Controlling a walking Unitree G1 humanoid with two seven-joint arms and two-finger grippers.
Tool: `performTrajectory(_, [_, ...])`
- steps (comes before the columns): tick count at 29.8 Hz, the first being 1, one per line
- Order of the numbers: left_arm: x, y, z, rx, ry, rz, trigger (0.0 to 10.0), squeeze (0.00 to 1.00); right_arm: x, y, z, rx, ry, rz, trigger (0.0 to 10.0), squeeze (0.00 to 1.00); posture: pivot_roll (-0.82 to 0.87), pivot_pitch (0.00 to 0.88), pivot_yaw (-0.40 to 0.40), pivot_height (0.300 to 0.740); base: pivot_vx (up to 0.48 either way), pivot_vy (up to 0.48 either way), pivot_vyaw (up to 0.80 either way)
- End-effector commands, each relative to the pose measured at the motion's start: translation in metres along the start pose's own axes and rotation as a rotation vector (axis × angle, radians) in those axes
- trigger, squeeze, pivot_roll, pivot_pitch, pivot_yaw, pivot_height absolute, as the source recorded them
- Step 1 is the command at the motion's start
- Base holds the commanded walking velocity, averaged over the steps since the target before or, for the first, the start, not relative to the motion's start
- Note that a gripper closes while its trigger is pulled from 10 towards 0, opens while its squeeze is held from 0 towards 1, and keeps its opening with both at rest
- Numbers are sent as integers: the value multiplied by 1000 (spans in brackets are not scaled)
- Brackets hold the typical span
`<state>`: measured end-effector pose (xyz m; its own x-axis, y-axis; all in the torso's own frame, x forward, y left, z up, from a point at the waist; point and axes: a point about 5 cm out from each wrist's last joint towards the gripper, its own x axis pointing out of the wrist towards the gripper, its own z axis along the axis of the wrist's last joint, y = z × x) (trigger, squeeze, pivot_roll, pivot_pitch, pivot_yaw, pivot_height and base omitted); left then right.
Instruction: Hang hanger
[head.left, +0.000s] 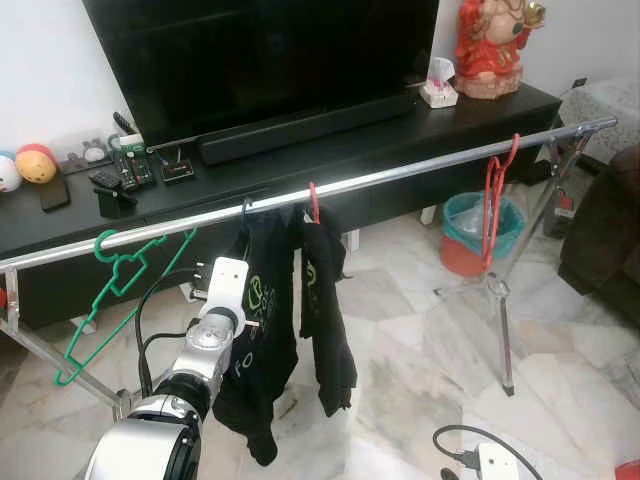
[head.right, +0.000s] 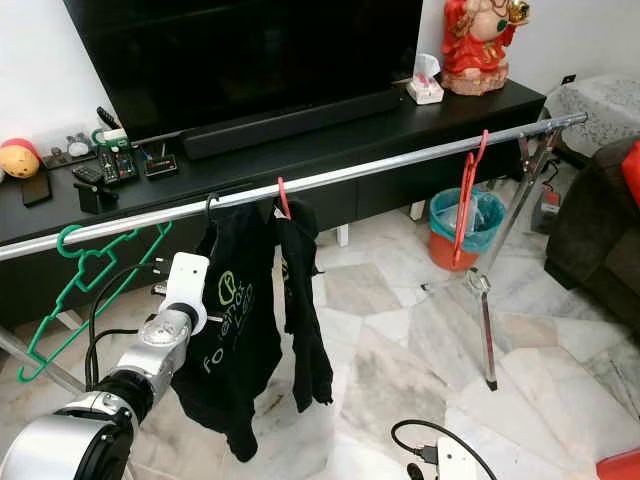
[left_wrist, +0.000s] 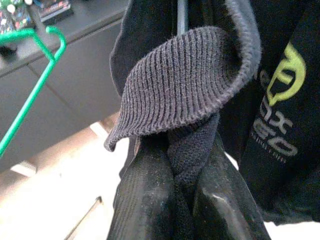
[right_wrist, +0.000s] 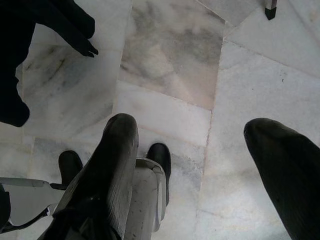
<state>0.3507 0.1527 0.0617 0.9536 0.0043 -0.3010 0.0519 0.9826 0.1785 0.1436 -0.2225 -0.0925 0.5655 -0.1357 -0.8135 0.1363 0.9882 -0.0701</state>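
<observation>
A: What do the fingers (left_wrist: 145, 200) of the left gripper (left_wrist: 182, 197) hold?
B: They are pressed together on a ribbed fold of the black garment (head.left: 262, 330).

A: Where does that garment hang?
B: From a black hanger (head.left: 245, 208) hooked on the silver rail (head.left: 400, 177), just beside a second dark garment (head.left: 325, 310) on a red hanger (head.left: 313, 201).

A: And the other hangers?
B: A green hanger (head.left: 110, 290) hangs bare near the rail's left end; a red bare hanger (head.left: 494, 200) hangs near its right end, well apart from the garments.

A: The right gripper (right_wrist: 200, 145)?
B: Its fingers stand apart, holding nothing, above the marble floor (right_wrist: 170, 60).

A: Behind the rail?
B: A black TV cabinet (head.left: 330, 160) and a teal bin (head.left: 470, 225).
</observation>
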Motion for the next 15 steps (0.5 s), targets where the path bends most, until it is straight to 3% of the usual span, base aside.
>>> performTrajectory(1, [3,2,6,9,0,29,10000,0,-1,2,-4,2,21,7,10000,0,-50,9,77,740,0,0,0])
performTrajectory(8, [5,-7,20,-61,-55,16,10000,0,0,3,-4,3,20,8,10000,0,-50,10,78,740,0,0,0])
performTrajectory(15, [9,0,36,-86,-86,79,10000,0,0,3,-4,4,20,9,10000,0,-53,9,78,740,0,0,0])
